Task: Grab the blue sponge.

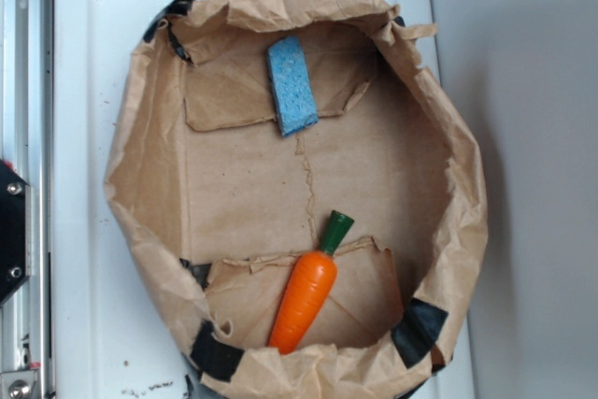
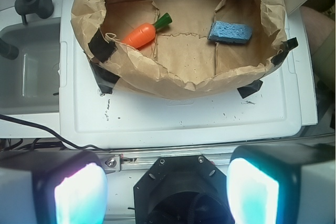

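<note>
The blue sponge [image 1: 291, 86] lies flat on the floor of a brown paper bag nest [image 1: 154, 165], near its far wall. In the wrist view the blue sponge [image 2: 230, 31] lies at the right of the bag floor. An orange toy carrot with a green top [image 1: 306, 292] lies near the front wall; in the wrist view the carrot [image 2: 143, 33] is at the left. My gripper [image 2: 167, 190] is open and empty, its two glowing pads [image 2: 80, 198] wide apart, well back from the bag above the robot base. The gripper is out of the exterior view.
The bag sits on a white plastic lid [image 2: 184, 119] and is held with black tape [image 2: 102, 45]. A grey sink with a dark faucet [image 2: 26, 3] is at the left in the wrist view. A metal rail [image 1: 23, 91] runs along the left.
</note>
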Tool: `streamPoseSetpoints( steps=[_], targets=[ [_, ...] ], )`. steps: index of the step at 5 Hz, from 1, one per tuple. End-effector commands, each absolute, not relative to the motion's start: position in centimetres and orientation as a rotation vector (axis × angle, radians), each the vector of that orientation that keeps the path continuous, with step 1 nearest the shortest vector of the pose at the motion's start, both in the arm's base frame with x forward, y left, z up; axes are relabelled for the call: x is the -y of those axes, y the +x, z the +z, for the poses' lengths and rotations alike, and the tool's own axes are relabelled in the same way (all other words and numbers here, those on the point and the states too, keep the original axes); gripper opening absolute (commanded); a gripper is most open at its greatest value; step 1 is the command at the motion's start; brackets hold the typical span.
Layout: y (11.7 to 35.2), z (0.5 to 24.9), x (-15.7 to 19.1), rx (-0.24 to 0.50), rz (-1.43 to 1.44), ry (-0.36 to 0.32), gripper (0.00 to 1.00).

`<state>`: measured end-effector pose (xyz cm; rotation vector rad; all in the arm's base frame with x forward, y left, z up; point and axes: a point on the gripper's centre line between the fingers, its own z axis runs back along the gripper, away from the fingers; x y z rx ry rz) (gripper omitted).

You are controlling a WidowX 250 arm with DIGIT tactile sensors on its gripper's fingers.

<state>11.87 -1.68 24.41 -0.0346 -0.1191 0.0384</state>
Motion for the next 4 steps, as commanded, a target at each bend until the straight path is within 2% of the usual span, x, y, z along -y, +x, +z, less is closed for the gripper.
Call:
streamPoseSetpoints(
  steps=[1, 2, 3, 4],
  targets=[
    [11.9, 24.4, 1.7, 0.119, 0.038, -0.035, 1.00],
    [14.1, 24.2, 1.9, 0.112, 0.065, -0.058, 1.00],
    [17.1, 22.9, 1.9, 0.119, 0.139, -0.053, 1.00],
    [18.9, 20.0, 1.1, 0.143, 0.246, -0.043, 1.00]
  ],
)
